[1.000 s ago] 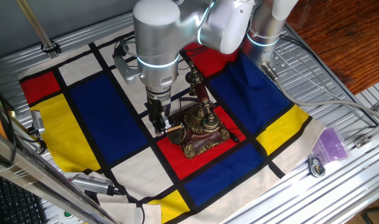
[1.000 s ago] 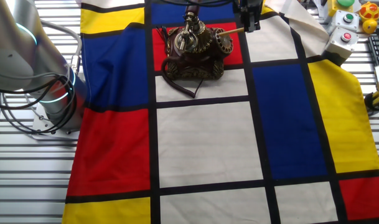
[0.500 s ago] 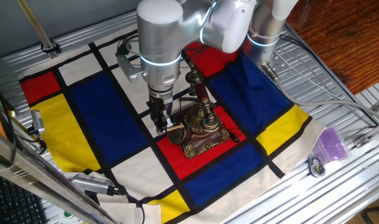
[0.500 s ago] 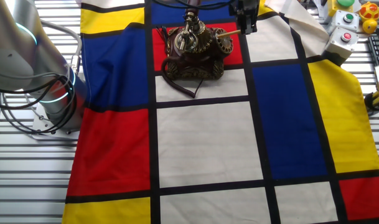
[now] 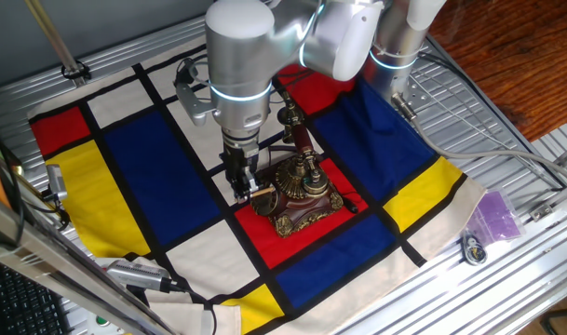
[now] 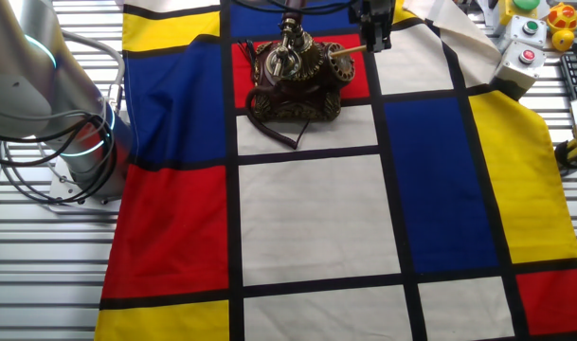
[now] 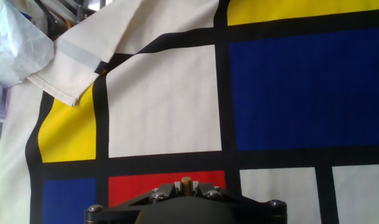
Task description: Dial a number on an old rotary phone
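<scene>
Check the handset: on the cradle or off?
On. The handset sits atop the upright cradle of the phone, while the gripper holds a stick at the dial.

The arm (image 5: 292, 46) consists of thick cylindrical segments in matte silver-grey and white, with rounded elbow housings. A thin, glowing light-blue ring encircles each joint seam. Black cables (image 5: 185, 79) loop beside the wrist segment. The pincer (image 5: 238, 177) is a narrow black assembly. In the hand view, its dark mounting plate (image 7: 183, 202) carries small silver screws along the upper edge.
</scene>
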You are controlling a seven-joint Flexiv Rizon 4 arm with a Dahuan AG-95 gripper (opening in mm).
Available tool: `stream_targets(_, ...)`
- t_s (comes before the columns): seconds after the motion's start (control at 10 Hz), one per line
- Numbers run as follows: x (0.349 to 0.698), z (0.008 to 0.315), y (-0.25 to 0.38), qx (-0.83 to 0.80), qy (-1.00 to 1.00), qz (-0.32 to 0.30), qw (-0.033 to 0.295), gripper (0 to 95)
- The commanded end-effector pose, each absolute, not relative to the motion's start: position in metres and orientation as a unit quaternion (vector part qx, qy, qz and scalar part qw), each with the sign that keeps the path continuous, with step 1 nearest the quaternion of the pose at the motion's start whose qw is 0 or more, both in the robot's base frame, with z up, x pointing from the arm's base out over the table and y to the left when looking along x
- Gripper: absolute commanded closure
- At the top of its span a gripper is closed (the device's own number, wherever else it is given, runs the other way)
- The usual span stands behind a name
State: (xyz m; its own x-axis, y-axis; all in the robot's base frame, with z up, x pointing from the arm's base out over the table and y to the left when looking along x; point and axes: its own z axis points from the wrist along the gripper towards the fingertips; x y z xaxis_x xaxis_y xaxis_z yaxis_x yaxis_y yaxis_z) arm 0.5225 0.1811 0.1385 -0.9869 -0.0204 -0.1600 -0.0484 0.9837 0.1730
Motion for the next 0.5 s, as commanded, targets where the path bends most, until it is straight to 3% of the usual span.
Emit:
stream_targets(0.1,0.5217,0.1381,0.1810,-0.013,0.993,0.089,0.077,95.0)
stream_targets(0.5,0.5206,0.1377,0.1815,-0.004,0.993,0.093,0.079,95.0)
